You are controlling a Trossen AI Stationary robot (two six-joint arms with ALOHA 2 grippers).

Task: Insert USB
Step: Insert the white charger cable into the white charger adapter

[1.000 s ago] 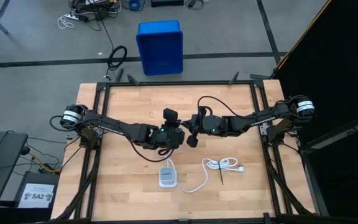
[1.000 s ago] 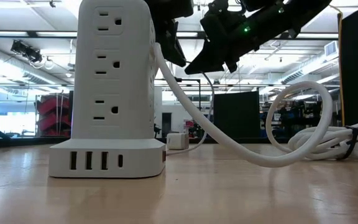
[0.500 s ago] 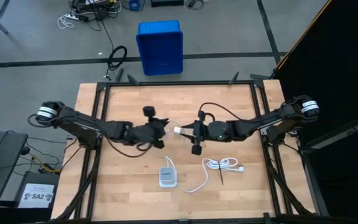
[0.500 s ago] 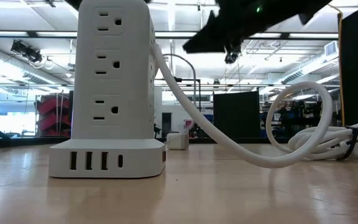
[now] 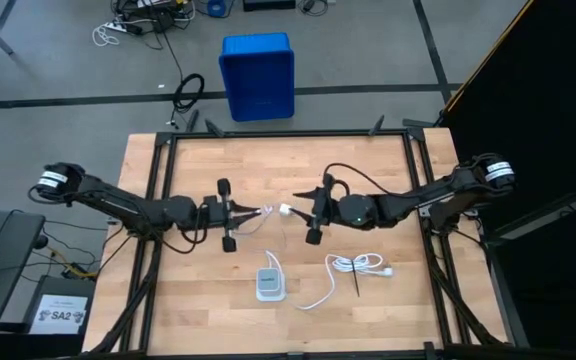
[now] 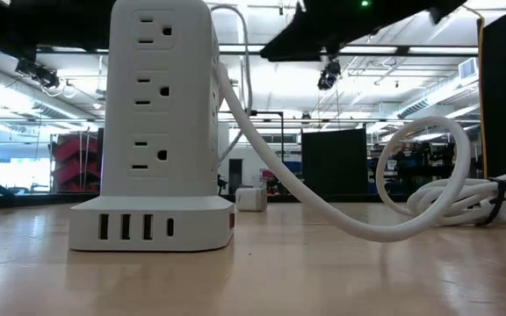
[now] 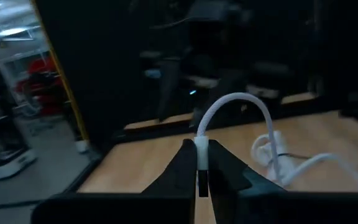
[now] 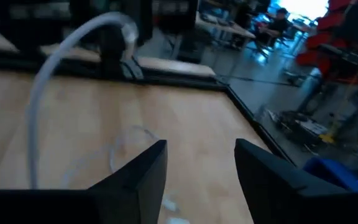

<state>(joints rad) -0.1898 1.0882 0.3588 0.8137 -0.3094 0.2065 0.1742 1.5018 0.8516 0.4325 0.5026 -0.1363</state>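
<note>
The two arms have drawn apart over the middle of the counter (image 5: 198,310) in the last second: a second ago both claws were bunched together above the power tower, and now the left claw (image 5: 240,215) sits well to the left of where they met while the right claw (image 5: 303,212) has stayed nearer the centre. The left claw is clamped together on one white plug end of the USB (image 7: 201,155), the plug standing upright between its fingertips (image 7: 185,163) with the thin cable arching away from it toward the other arm. The right claw's fingers (image 8: 143,174) have just parted and, from its own wrist view, nothing lies between them; the cable loops past just ahead of that claw, not in it. In the top view a small white block shows in the gap between the two claws, but it stands on the counter well below them and is not touching them. This reads as a handover just finished: the left arm alone now carries the USB. The power tower (image 5: 269,284), with its row of USB ports low on the front face (image 6: 136,227), stands on the counter below and nearer than both claws, so the plug has yet to be carried down and lined up with a port.
</note>
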